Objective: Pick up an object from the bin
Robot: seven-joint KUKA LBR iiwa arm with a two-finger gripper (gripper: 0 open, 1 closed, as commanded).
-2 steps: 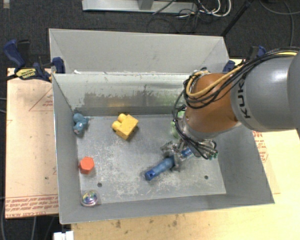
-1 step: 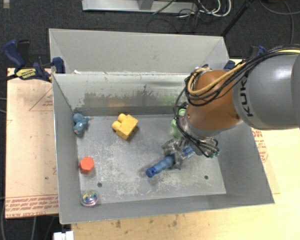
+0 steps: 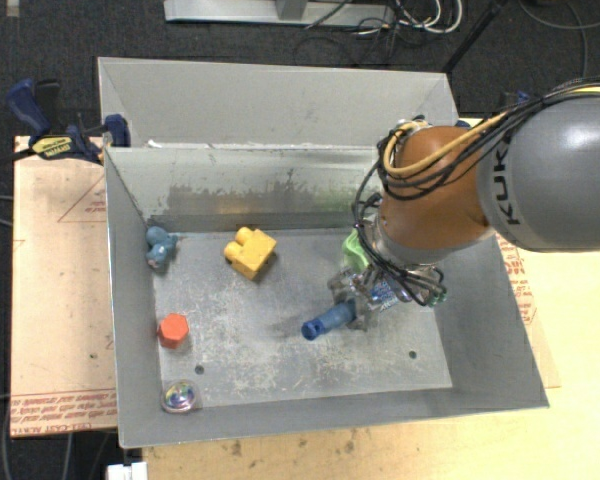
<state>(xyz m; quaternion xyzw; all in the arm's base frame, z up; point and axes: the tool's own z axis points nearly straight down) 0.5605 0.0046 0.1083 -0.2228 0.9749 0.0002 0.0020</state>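
My gripper is low over the bin floor, right of centre, under the orange wrist cover. A blue cylindrical piece lies on the floor with its right end at the gripper's tips; whether the fingers enclose it I cannot tell. A light green object sits just behind the gripper, partly hidden by the wrist.
A yellow block lies at the back centre. At the back left is a grey-blue figure. An orange-red cap-like piece sits at the left, and a shiny ball in the front left corner.
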